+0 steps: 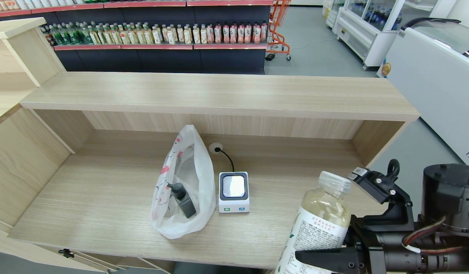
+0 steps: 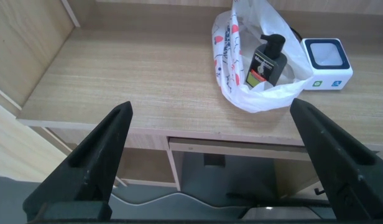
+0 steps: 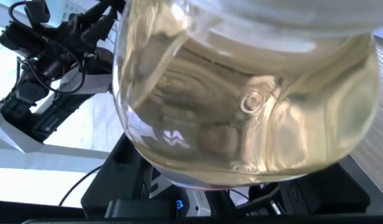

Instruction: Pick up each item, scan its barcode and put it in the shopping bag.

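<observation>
A clear bottle of pale drink (image 1: pixel 321 224) with a white cap and white label is held tilted above the counter's front right, with my right gripper (image 1: pixel 333 255) shut on its lower body. Up close, the bottle (image 3: pixel 241 93) shows its pale liquid in the right wrist view. A white shopping bag (image 1: pixel 204 171) stands open mid-counter with a black pump bottle (image 1: pixel 183 199) inside. The white scanner (image 1: pixel 233 191) sits just right of the bag, its window facing up. My left gripper (image 2: pixel 210 168) is open, in front of the counter's edge, facing the bag (image 2: pixel 241 87), pump bottle (image 2: pixel 266 62) and scanner (image 2: pixel 327 56).
The wooden counter (image 1: pixel 105 198) has side walls and a raised ledge (image 1: pixel 219 95) across its back. A black cable (image 1: pixel 227 158) runs from the scanner to a hole in the counter. Shelves of bottles (image 1: pixel 158 34) and white freezers (image 1: pixel 432 76) stand beyond.
</observation>
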